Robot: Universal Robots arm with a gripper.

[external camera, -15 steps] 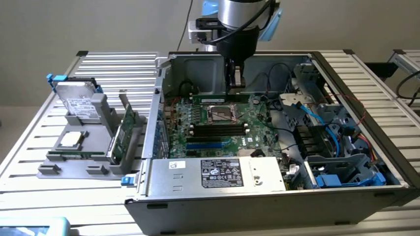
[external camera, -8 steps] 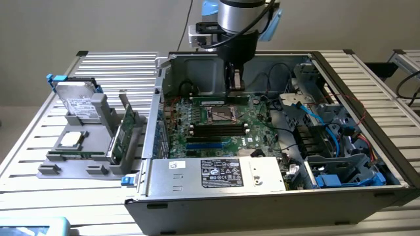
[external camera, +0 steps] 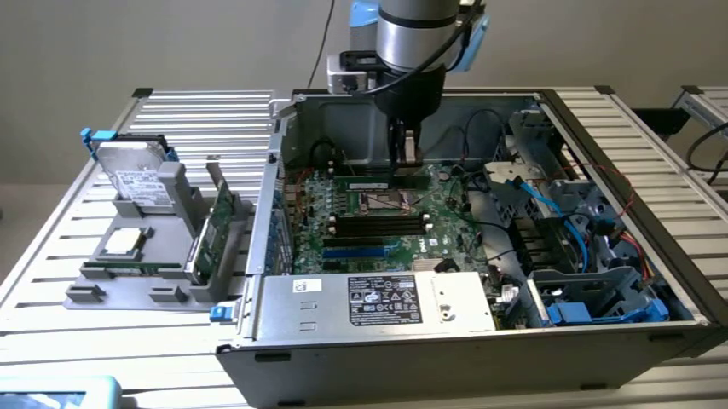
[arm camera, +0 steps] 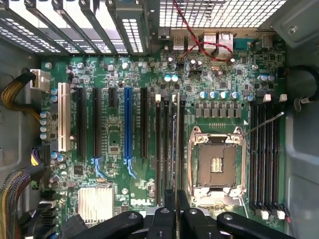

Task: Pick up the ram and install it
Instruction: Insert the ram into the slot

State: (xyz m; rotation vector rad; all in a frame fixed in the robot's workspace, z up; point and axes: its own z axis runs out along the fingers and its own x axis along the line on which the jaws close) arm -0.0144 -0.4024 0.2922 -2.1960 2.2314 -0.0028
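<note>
Exterior view: Universal Robots arm reaches straight down into the open PC case [external camera: 637, 281], which lies on a slatted aluminium table [external camera: 68, 256]. Gripper [external camera: 407, 160] hangs low over the motherboard [external camera: 341, 217], at its far edge. Below the tips lies a thin green strip, the ram [external camera: 379, 181], lengthwise across the board. Power supply [external camera: 376, 298] with its white label sits at the case's near wall. On the exterior view's left, outside the case, a grey fixture [external camera: 170, 256] carries a hard drive [external camera: 131, 175] and an upright expansion card [external camera: 222, 226]. Wrist view: the black fingers [arm camera: 184, 211] are pinched together on the ram [arm camera: 175, 144], seen edge-on (just a thin pale line), gripper [arm camera: 176, 199] near the middle of it. The stick runs along the bank of black memory slots [arm camera: 159, 149] just beside the empty CPU socket [arm camera: 217, 164]; whether it is seated in a slot I cannot tell. A blue expansion slot [arm camera: 128, 124] and a white one [arm camera: 63, 117] lie further off.
</note>
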